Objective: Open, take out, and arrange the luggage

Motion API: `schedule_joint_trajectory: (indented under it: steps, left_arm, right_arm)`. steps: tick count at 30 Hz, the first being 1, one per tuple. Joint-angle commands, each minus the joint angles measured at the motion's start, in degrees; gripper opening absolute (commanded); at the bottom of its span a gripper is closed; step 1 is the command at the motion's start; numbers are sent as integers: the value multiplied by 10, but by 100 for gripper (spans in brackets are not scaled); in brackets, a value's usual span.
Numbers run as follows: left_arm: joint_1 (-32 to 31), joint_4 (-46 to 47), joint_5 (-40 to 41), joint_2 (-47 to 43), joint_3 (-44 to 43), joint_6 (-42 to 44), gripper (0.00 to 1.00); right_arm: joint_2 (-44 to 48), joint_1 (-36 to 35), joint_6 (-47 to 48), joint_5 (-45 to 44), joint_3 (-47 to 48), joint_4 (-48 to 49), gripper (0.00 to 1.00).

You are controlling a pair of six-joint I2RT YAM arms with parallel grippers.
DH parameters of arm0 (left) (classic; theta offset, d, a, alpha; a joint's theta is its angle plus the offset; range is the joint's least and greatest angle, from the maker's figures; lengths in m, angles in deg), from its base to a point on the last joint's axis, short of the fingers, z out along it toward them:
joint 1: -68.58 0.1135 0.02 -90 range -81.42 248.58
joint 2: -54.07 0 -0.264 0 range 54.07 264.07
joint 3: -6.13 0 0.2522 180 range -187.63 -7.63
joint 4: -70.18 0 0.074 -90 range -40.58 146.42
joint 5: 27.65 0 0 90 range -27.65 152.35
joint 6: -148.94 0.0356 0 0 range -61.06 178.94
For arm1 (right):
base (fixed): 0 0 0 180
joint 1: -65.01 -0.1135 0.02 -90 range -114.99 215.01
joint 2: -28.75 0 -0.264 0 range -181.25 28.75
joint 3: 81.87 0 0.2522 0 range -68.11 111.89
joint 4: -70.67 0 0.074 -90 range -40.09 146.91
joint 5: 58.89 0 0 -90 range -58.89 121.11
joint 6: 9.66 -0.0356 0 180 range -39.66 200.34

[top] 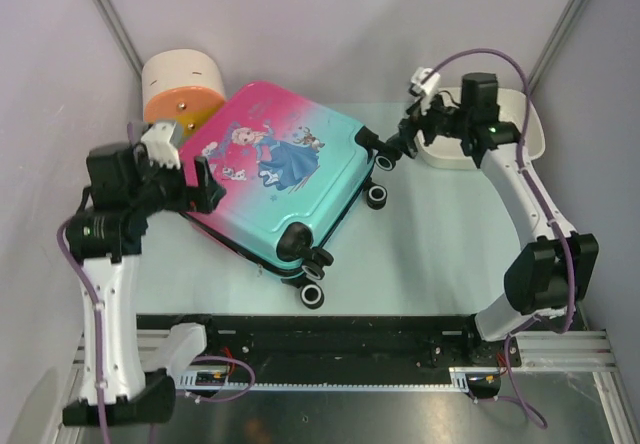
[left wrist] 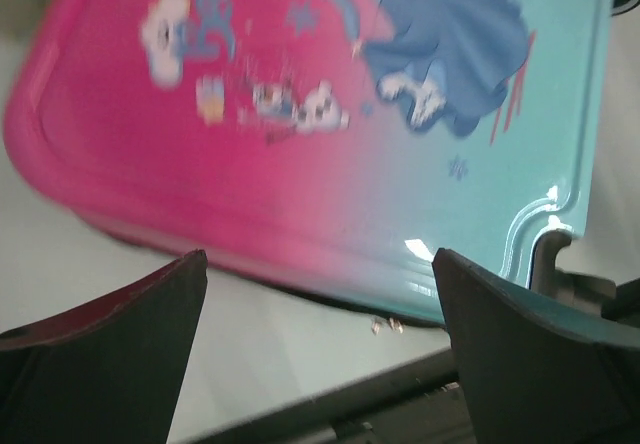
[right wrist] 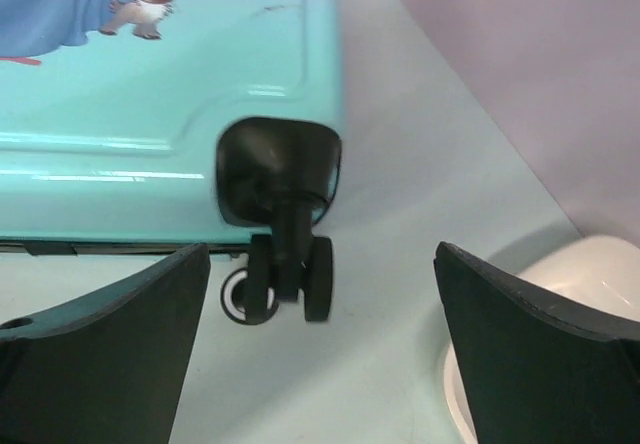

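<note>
The left hand is released, its two dark fingers spread wide with nothing between them, and it hovers just off the pink end of the luggage, close to the shell's rim but not touching it as far as the wrist view shows. The right hand is likewise released and empty. It sits at the opposite, teal end, pointed at a corner wheel that stands just beyond its fingertips and apart from them. The luggage lies flat on the pale surface, printed face up and angled across the middle, with its pink end toward the far left and its black wheels toward the near right. The two shell halves look pressed together all round, and a dark seam runs under the teal edge in the right wrist view, so I judge the case to be shut. Whether the zip has been run at all cannot be told from here. Nothing from inside is out on the surface. A cream-and-orange box stands behind the pink end, and a white basin sits just behind the right hand. By this reading the task is at its very beginning: opening, taking out and arranging are all left to do.
</note>
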Motion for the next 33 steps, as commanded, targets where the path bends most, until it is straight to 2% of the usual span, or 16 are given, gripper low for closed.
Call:
schedule_joint_trajectory:
  steps: [1,5,9,15,18,19,21,22,24,28,33]
  left_arm:
    - [53,8,12,-82,98,-127,100]
    - [138,7,-25,-110,190,-157,100]
    - [195,7,-42,-115,230,-169,100]
    - [240,13,-30,-111,263,-194,100]
    - [256,25,-52,-106,288,-204,99]
    - [255,31,-52,-102,292,-208,99]
    - [257,52,-57,-89,300,-212,99]
    - [257,60,-61,-82,299,-212,99]
    - [257,88,-70,-51,299,-214,98]
    - [251,146,-137,-9,295,-216,95]
    - [179,245,-145,0,295,-203,89]
  right_arm:
    - [-47,-51,69,-74,78,-149,100]
    - [-97,-78,93,-87,153,-204,100]
    - [-137,-106,129,-131,172,-227,100]
    - [-185,-122,163,-165,202,-254,98]
    - [-204,-125,168,-158,224,-271,84]
    - [-206,-125,169,-151,232,-285,66]
    - [-207,-126,168,-149,234,-298,45]
    - [-205,-127,168,-144,232,-311,27]
    - [-193,-127,164,-140,216,-323,1]
    - [-141,-128,141,-134,150,-320,0]
    - [-48,-126,79,-121,39,-320,0]
